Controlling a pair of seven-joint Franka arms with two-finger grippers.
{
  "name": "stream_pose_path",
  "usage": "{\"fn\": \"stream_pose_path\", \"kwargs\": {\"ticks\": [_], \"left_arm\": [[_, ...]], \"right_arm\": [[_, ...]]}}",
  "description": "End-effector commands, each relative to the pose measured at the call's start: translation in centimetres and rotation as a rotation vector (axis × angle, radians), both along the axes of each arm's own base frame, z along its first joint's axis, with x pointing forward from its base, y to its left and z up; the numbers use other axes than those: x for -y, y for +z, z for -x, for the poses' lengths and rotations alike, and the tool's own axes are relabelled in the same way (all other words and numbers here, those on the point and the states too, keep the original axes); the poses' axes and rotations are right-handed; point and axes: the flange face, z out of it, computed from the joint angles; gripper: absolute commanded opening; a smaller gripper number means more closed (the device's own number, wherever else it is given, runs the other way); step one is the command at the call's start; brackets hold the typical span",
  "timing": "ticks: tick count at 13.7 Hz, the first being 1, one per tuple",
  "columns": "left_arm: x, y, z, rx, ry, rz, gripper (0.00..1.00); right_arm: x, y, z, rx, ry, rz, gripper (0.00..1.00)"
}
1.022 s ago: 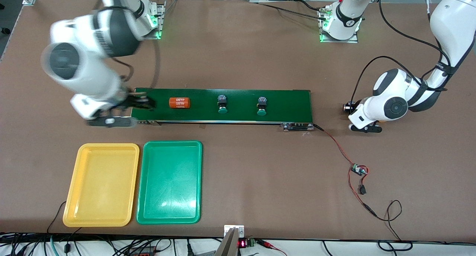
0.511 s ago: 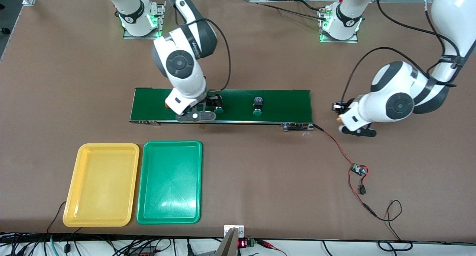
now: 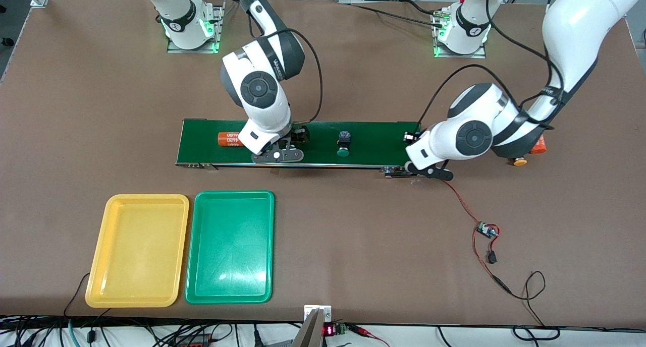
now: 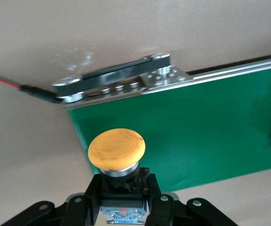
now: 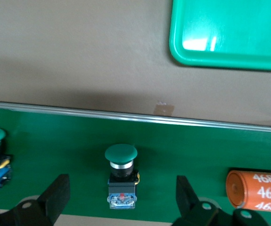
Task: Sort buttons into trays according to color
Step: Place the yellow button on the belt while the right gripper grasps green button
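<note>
While the left pincer [image 4: 121, 188] hangs over the conveyor belt's [image 3: 373, 135] end gripping a yellow-capped button [image 4: 117, 149], the right pincer [image 5: 121, 195] (fingers spread wide) straddles a green-capped button [image 5: 121, 162] lying on the belt beside an orange cylinder [image 5: 257, 189].

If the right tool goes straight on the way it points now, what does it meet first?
Most likely the green-capped button lying on the conveyor belt: it sits between the open fingers of the right tool, directly under it. How far above it hangs is unclear.

Yellow tray [image 3: 137, 250], green tray [image 3: 230, 246]
</note>
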Motion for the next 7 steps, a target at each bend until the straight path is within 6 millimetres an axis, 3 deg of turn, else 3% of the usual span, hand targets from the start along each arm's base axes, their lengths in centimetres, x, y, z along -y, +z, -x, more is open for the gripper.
{"fn": "stream_pose_path", "kwargs": {"ticks": [1,3,4,5,6,7], "left_arm": [[3.5,-1.6,0.9,-0.014,0.018,-0.013,0.22],[4.5,-2.4,1.8,-0.027,0.022,-0.039,0.26],[4.6,-2.8,2.2,-0.035,0.024,-0.046,0.33],[4.6,-2.9,2.3,-0.044,0.035,-0.057,0.46],[4.6,-3.1,2.7,-0.051,0.054,-0.073,0.88],[4.4,-2.9,2.5,-0.049,0.061,-0.078,1.0]], "right_arm": [[0.8,-1.9,0.8,-0.04,-0.026,0.02,1.0],[1.1,-2.8,1.3,-0.053,-0.024,0.032,1.0],[1.4,-3.2,1.3,-0.054,-0.028,0.034,1.0],[1.5,-3.8,1.7,-0.051,-0.026,0.035,1.0],[1.2,-4.1,2.1,-0.048,-0.019,0.034,1.0],[1.1,-4.5,2.5,-0.049,-0.012,0.038,1.0]]}}
